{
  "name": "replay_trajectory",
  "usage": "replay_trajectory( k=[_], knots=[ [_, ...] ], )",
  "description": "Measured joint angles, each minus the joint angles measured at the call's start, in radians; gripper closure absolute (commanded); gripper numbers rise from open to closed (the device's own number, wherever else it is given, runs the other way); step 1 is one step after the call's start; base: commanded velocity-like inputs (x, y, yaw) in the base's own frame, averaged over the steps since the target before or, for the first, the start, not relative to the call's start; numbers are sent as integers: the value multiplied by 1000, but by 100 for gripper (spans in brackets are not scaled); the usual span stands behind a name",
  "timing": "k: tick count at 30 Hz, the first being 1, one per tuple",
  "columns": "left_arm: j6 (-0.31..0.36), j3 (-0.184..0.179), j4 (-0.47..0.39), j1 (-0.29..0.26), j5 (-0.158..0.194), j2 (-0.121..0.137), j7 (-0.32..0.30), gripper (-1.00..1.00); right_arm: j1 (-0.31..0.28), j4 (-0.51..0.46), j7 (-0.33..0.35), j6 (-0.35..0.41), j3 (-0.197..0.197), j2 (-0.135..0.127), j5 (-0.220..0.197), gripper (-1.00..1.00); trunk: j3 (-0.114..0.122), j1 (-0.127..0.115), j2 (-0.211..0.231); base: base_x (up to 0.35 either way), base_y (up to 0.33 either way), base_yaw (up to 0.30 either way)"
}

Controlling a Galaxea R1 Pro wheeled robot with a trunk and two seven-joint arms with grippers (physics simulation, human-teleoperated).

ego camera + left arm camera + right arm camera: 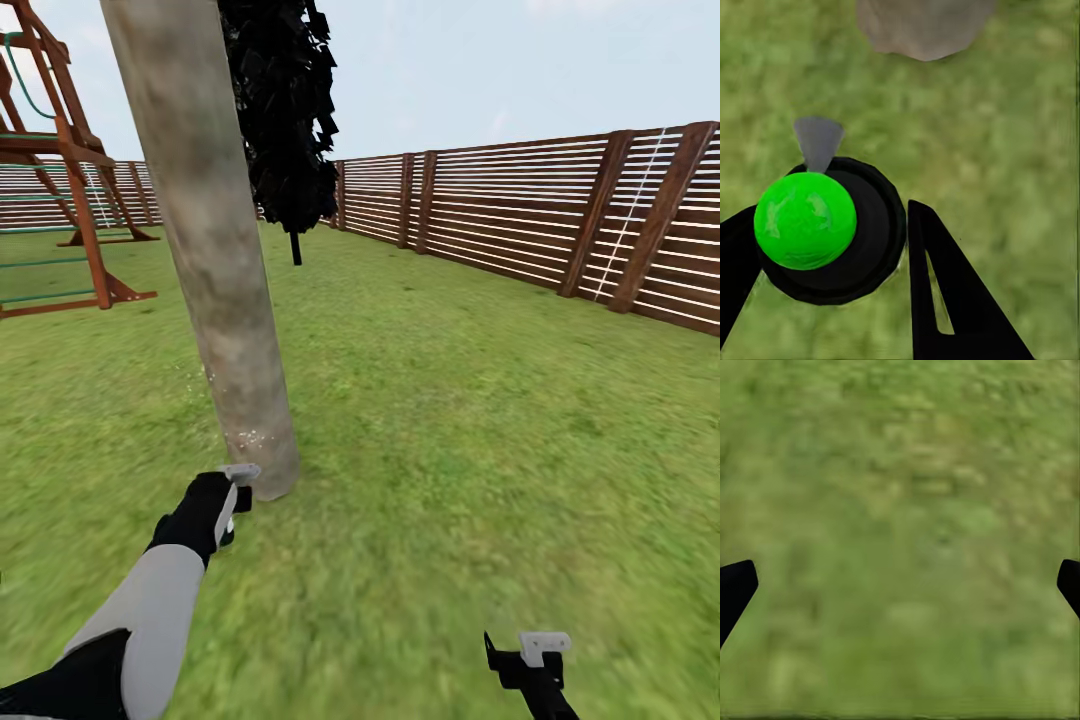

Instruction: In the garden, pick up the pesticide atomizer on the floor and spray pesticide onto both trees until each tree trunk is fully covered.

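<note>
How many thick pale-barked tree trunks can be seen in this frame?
1. The tree trunk stands left of centre on the grass, just ahead of the left gripper. A second could be outside the frame.

We see the atomizer [825, 229] from above in the left wrist view: black round body, bright green cap, grey nozzle pointing toward the trunk [215, 270] base, held between the left gripper [832, 247] fingers. The trunk is thick, pale grey-beige, mottled and slightly tilted, rising from the lawn [450, 420]; we note small whitish specks near its base.
</note>
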Motion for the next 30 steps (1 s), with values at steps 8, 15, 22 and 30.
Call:
replay_trajectory(
  k=[8,15,22,30],
  knots=[
    [50,1,-29,-112,5,-52,-3,100,0,0,0,0,0,0,0,-100,0,0,0,-6,2,0],
    [88,-1,-33,-112,8,-6,-4,100,0,0,0,0,0,0,0,-100,0,0,0,0,1,0],
    [90,-16,-34,-116,2,-12,-2,100,0,0,0,0,0,0,0,-100,0,0,0,-29,67,0],
    [87,-15,-36,-130,12,-41,3,100,0,0,0,0,0,0,0,-100,0,0,0,-74,26,0]
  ],
)
